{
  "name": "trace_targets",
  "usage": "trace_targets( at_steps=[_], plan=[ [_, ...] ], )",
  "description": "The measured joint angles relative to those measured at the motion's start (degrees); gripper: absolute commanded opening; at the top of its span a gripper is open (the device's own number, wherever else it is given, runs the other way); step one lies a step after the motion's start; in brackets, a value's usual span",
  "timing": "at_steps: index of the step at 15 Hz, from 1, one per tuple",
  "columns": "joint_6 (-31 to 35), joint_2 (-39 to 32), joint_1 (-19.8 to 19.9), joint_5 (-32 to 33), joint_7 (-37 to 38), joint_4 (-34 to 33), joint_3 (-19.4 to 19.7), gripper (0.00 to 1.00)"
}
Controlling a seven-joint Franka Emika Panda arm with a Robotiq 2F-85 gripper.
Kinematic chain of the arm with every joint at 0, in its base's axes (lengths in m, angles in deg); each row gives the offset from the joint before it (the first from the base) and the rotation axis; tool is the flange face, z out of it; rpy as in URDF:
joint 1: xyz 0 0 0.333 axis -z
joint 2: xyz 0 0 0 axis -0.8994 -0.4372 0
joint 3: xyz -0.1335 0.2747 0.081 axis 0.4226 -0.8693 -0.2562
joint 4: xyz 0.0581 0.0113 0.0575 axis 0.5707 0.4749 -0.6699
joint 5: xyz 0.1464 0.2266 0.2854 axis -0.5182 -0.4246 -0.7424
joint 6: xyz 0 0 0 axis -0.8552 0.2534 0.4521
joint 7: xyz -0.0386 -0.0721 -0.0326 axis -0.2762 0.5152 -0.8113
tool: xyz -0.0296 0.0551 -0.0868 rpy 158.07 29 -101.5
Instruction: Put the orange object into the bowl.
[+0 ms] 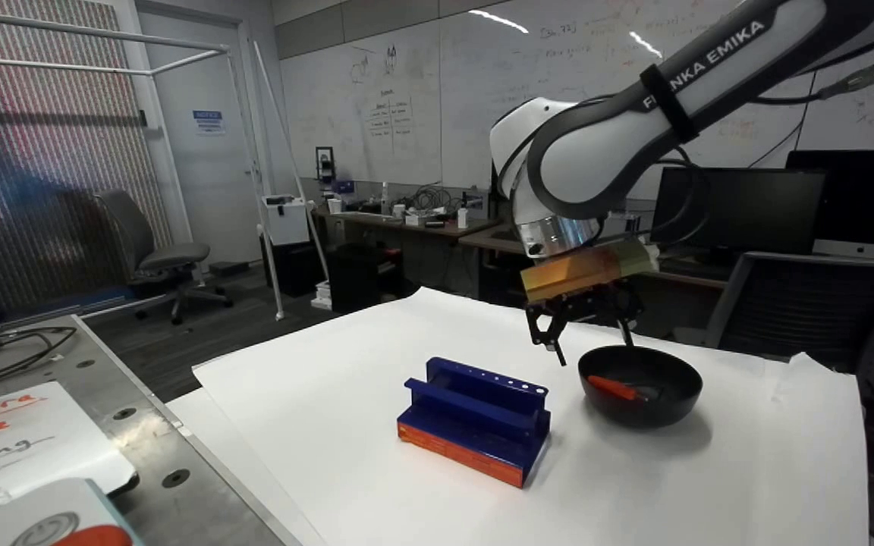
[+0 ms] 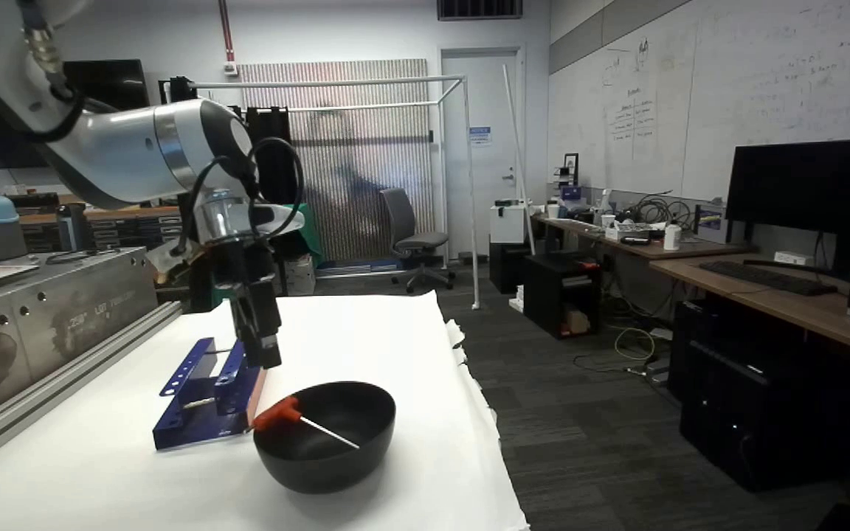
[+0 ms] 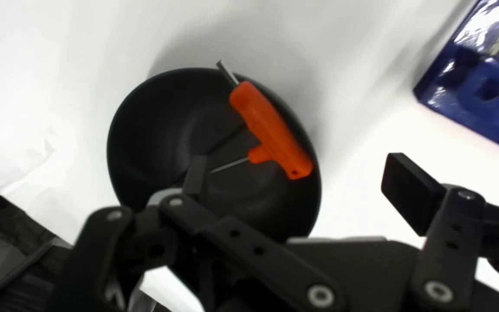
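"Which step was in hand?"

"The last, I'd say: the drop looked done. The orange hex key (image 3: 272, 130) lay in the black bowl (image 2: 325, 470), its handle leaning up at the rim, the short tip poking past the edge and the long shaft reaching down inside."

"And the gripper (image 1: 595, 352)?"

"Spread wide, nothing between its fingers, hanging higher than the bowl, partly over it and partly to the side."

"So what did the next move call for?"

"Backing off upward, to my mind, without brushing that handle. It perched so high that a nudge might have flipped it out. The blue rack (image 1: 471, 404) nearby needed room too."

"Could you read anything?"

"The arm (image 1: 604, 155) said FRANKA EMIKA, though a black strap (image 1: 668, 104) crossed the first word. The door sign (image 1: 209, 123) read NOTICE in both exterior views, its smaller lines too blurred. In an exterior view the metal bench (image 2: 122, 291) bore what looked like .250, then letters I couldn't settle."

"And the whiteboard (image 1: 467, 136)?"

"Faint scrawl, too pale to trust."
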Motion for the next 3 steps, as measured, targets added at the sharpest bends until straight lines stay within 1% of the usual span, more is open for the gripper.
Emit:
trace_targets(
  at_steps=[3],
  plan=[
    [1.73,5.92,0.24,-5.9,-5.26,2.33,-0.41,1.0]
  ],
)
